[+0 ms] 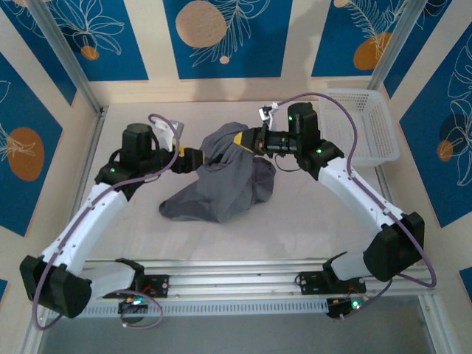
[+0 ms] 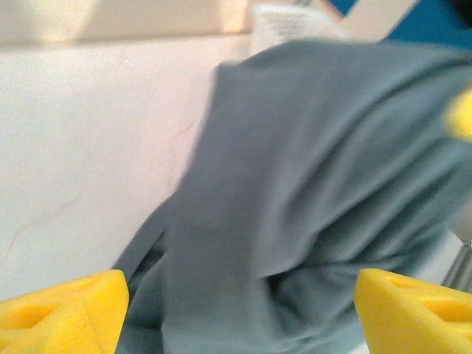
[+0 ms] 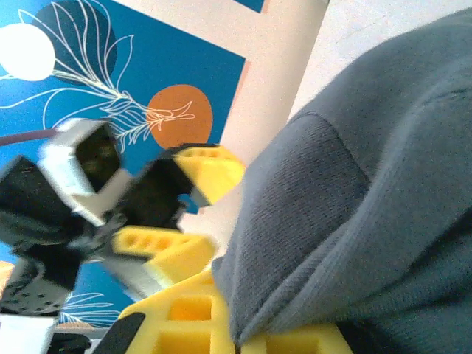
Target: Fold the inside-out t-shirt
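The slate-grey t-shirt (image 1: 221, 181) lies bunched in the middle of the table, its upper part lifted. My right gripper (image 1: 240, 140) is shut on the top of that lifted part; in the right wrist view the fabric (image 3: 354, 199) comes out from between its yellow fingers (image 3: 184, 324). My left gripper (image 1: 198, 158) is at the shirt's left side, open. In the left wrist view its yellow fingertips (image 2: 66, 310) stand wide apart, with hanging cloth (image 2: 295, 206) just in front of them. Whether the cloth reaches between them is unclear.
A white mesh basket (image 1: 369, 125) stands at the back right, behind the right arm. Bare table (image 1: 310, 214) shows around the shirt. Aluminium frame posts (image 1: 66, 59) and patterned blue walls close in the back and sides.
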`<state>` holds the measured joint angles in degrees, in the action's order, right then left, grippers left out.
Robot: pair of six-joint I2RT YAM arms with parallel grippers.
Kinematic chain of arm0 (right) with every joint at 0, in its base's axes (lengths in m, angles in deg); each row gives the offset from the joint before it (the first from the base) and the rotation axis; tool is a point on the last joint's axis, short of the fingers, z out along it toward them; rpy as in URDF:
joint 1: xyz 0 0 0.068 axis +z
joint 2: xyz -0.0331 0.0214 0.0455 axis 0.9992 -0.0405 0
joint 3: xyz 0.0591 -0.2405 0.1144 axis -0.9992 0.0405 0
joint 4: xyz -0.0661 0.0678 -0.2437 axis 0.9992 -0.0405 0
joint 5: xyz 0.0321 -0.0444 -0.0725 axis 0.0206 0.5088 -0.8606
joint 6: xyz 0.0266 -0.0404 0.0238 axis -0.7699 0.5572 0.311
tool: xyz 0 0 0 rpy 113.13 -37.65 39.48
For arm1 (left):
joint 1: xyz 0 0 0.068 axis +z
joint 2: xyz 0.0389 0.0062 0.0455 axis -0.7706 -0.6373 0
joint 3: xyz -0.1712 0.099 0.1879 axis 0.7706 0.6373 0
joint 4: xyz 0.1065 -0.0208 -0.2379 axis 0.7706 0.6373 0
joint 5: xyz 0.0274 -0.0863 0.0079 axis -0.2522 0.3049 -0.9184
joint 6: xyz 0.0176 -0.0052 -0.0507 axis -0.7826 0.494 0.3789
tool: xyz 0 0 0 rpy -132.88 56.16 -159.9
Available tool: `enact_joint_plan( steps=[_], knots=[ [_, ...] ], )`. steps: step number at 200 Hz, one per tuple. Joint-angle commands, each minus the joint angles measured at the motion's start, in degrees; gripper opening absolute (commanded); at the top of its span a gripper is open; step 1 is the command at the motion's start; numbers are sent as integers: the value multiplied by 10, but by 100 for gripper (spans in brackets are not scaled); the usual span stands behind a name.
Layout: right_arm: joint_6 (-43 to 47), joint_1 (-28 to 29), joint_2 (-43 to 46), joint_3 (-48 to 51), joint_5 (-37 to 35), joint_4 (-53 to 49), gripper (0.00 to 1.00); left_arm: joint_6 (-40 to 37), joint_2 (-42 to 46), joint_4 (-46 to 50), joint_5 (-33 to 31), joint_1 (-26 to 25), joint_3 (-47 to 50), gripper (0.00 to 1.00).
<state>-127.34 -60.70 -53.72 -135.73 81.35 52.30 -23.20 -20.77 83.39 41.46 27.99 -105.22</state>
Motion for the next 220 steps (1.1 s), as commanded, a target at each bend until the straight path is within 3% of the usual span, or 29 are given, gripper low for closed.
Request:
enact_joint_plan(
  steps=[1,38,62,74,78,88,101,112,127,139,154,177,192,207,220],
  knots=[
    [26,12,-6,-35,23,-13,0,-137,-20,62,9,-49,-45,80],
    [37,29,-15,-57,29,-33,0,-132,-99,40,12,-57,-88,72],
    [49,35,-19,-68,37,-50,0,-83,-148,29,-64,-57,-122,60],
    [51,34,-21,-69,45,-54,0,-74,-161,20,-45,-58,-131,46],
    [50,34,-22,-68,49,-54,0,-70,-163,11,-24,-58,-129,37],
    [49,28,-27,-68,61,-57,0,-56,-165,-21,59,-56,-126,0],
    [53,7,-34,-64,66,-70,0,15,-179,-65,200,-42,-131,0],
    [57,-28,-35,-38,54,-72,1,134,-195,-124,302,-21,-136,0],
    [75,-85,-43,25,37,-53,6,293,-198,-214,348,2,-117,0],
    [109,-113,-67,66,25,-41,13,360,-182,-280,355,6,-92,0],
    [128,-122,-101,72,39,-57,21,366,-162,-275,350,6,-90,0],
    [97,-120,-69,102,52,-14,34,304,-149,-157,324,6,-114,0],
    [87,-120,-5,138,16,17,45,289,-154,-123,318,7,-118,0],
    [108,-108,69,170,-36,33,45,289,-164,-112,316,7,-118,0],
    [178,-55,131,181,-119,26,43,290,-173,-100,311,8,-122,0]
  ],
)
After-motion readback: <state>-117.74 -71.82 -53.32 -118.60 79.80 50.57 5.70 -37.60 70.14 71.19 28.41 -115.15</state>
